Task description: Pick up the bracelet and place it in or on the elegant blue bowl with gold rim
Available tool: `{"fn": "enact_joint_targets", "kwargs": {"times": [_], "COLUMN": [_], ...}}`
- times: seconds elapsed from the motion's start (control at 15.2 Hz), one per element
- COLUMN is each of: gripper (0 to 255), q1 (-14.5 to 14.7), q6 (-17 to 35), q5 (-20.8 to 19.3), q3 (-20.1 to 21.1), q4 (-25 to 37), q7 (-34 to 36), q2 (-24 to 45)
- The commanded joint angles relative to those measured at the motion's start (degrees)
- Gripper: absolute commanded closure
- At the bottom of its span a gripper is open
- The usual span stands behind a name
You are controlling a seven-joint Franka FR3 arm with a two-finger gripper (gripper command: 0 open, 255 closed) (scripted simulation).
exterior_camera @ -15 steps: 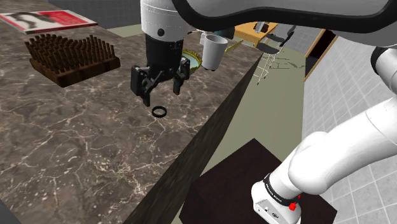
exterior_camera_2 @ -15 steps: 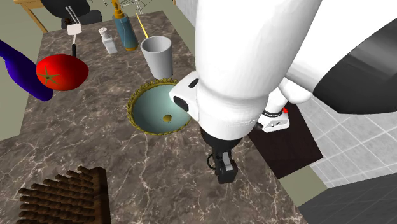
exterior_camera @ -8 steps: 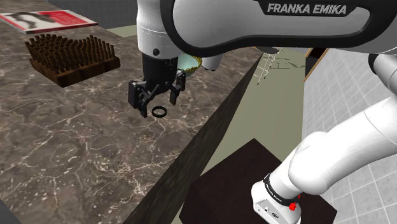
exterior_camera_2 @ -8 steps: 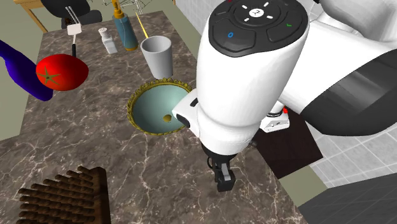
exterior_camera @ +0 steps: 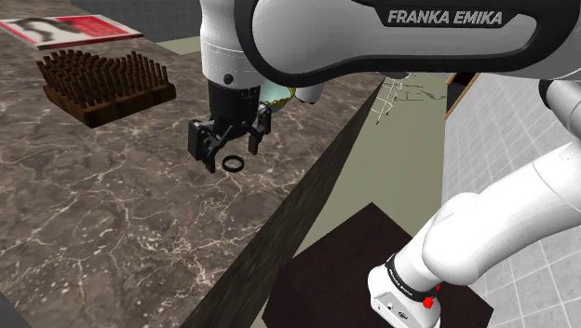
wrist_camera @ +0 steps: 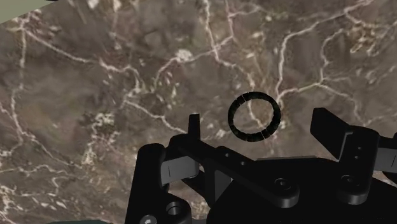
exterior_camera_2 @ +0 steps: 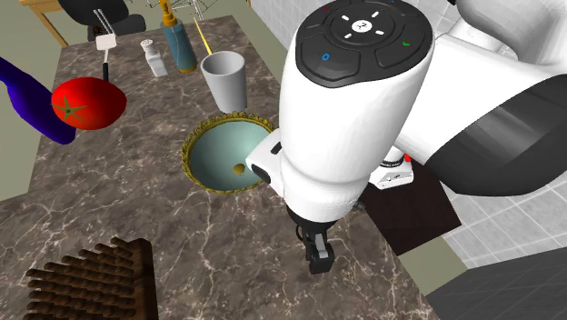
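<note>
The gripper (exterior_camera: pixel 226 149) is held open, pointing down at the counter (exterior_camera: pixel 102 214). In the wrist view the two black fingers (wrist_camera: pixel 331 127) of the gripper (wrist_camera: pixel 262 126) are seen set wide apart, with no contact made on either side. Nothing is clasped.

The bracelet (wrist_camera: pixel 233 114), a thin dark ring, is lying flat on the brown veined marble counter (wrist_camera: pixel 95 76). It is placed in the gap between the fingers, roughly midway and apart from both. In the shoulder view the bracelet (exterior_camera: pixel 234 170) is seen just below the fingertips, close to the counter's front edge. Whether the fingertips reach the surface cannot be told.

In the second exterior view the gripper (exterior_camera_2: pixel 317 255) is seen below the large white wrist housing. The bowl (exterior_camera_2: pixel 211 156) is located just beside the arm on that view's left. A pale blue-green inside and a scalloped gold rim are shown, and a small golden object is lying inside it.

Beyond the bowl a white cup (exterior_camera_2: pixel 224 79) is standing upright. Further back a blue bottle (exterior_camera_2: pixel 180 44) and a small shaker (exterior_camera_2: pixel 156 60) are placed. A red tomato (exterior_camera_2: pixel 88 103) is set toward that view's left edge.

A brown block covered in upright pegs (exterior_camera: pixel 105 84) is resting on the counter, well apart from the gripper. A red and white magazine (exterior_camera: pixel 70 28) is lying behind it. The dark stand (exterior_camera: pixel 354 252) is positioned beside the counter on a plain greenish floor (exterior_camera: pixel 521 280).
</note>
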Motion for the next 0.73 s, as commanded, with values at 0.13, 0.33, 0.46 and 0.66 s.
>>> {"fn": "enact_joint_targets", "kwargs": {"times": [0.13,0.33,0.46,0.66], "gripper": [255,255,255,255], "q1": [0.0,0.0,0.1,0.0], "q6": [0.0,0.0,0.0,-0.8], "q5": [0.0,0.1,0.2,0.0], "q3": [0.0,0.0,0.0,0.0], "q4": [0.0,-0.1,-0.2,0.8], "q7": [0.0,0.0,0.0,0.0], "q2": [0.0,-0.1,-0.3,0.0]}}
